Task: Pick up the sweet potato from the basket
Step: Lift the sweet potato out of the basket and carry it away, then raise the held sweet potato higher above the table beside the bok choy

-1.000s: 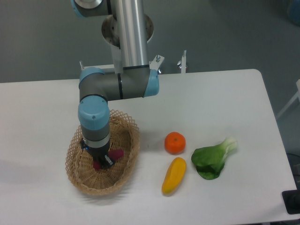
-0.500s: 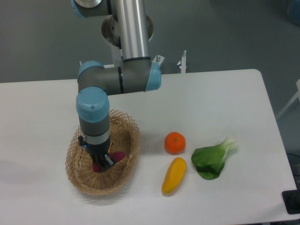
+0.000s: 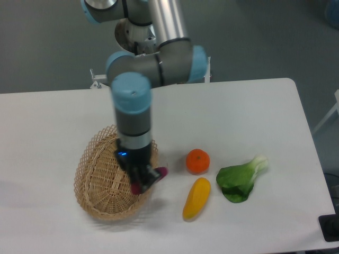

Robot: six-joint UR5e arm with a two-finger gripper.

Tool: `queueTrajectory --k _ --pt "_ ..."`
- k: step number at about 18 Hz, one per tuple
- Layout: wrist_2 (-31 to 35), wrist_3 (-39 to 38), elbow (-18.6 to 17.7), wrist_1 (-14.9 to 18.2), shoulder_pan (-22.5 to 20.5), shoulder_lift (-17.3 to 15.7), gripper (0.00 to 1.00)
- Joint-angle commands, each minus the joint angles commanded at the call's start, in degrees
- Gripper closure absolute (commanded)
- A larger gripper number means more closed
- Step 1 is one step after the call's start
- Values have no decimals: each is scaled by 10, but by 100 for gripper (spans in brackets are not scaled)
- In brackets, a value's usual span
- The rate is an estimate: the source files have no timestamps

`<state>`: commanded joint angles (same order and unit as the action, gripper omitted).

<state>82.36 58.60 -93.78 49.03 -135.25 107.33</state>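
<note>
Your gripper (image 3: pixel 144 180) is clamped on the sweet potato (image 3: pixel 151 178), whose magenta ends show on either side of the fingers; it hangs over the right-hand rim of the basket (image 3: pixel 100 182), apparently clear of the weave, though the view cannot confirm the gap. You look to be in the lift step, with the grasp made and the pick nearly complete. Next, carry it further right, above the lacy rim, and keep away from the orange fruit (image 3: pixel 197 161) and yellow vegetable (image 3: pixel 196 198) just to the right.
</note>
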Motion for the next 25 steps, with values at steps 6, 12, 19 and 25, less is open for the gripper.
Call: queueTrajectory --k 6,12,19,25 --pt "-9 112 0 80 -92 -26 62" --pt "-7 170 -6 94 -142 -37 62" --pt "-8 212 9 129 -174 -39 62" --pt "-8 233 11 130 -188 -39 62"
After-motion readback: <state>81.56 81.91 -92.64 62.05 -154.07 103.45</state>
